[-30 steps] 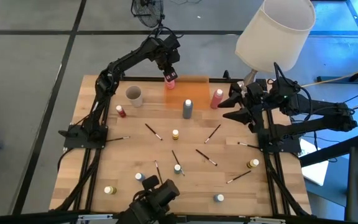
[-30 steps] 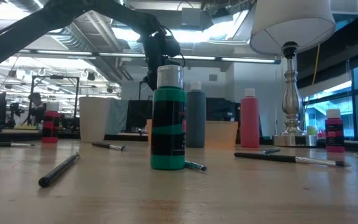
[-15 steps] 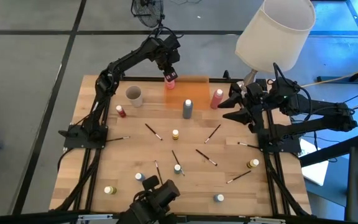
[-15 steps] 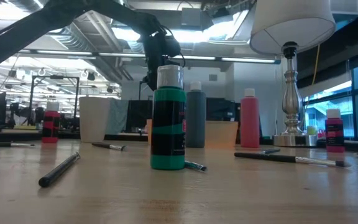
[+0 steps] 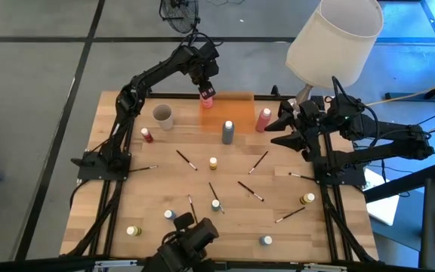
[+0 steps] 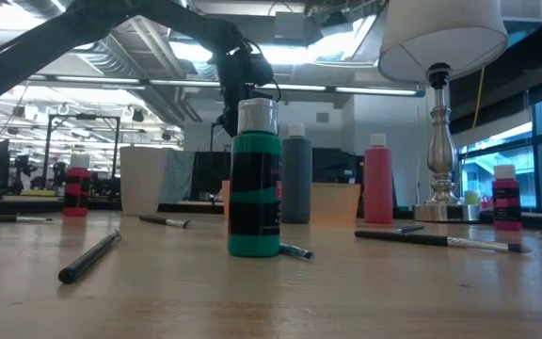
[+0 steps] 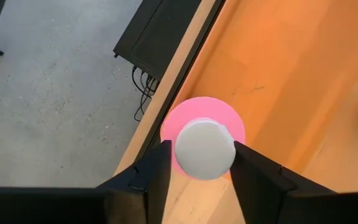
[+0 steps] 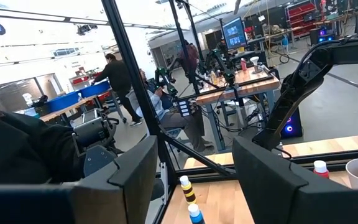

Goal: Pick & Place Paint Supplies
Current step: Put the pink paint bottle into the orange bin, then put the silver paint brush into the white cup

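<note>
Cup [image 5: 162,115] left of orange tray [image 5: 236,106]

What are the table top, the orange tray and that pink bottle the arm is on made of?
The table top looks like pale wood: plank seams and grain show, with a dull finish. The orange tray seems smooth and matte, perhaps plastic or painted board; I cannot say which. The pink bottle looks like plastic with a smooth white cap, which sits between the left pincer fingers.

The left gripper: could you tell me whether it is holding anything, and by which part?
The left gripper has its fingers either side of the pink bottle's white cap; whether they grip it cannot be told.
</note>
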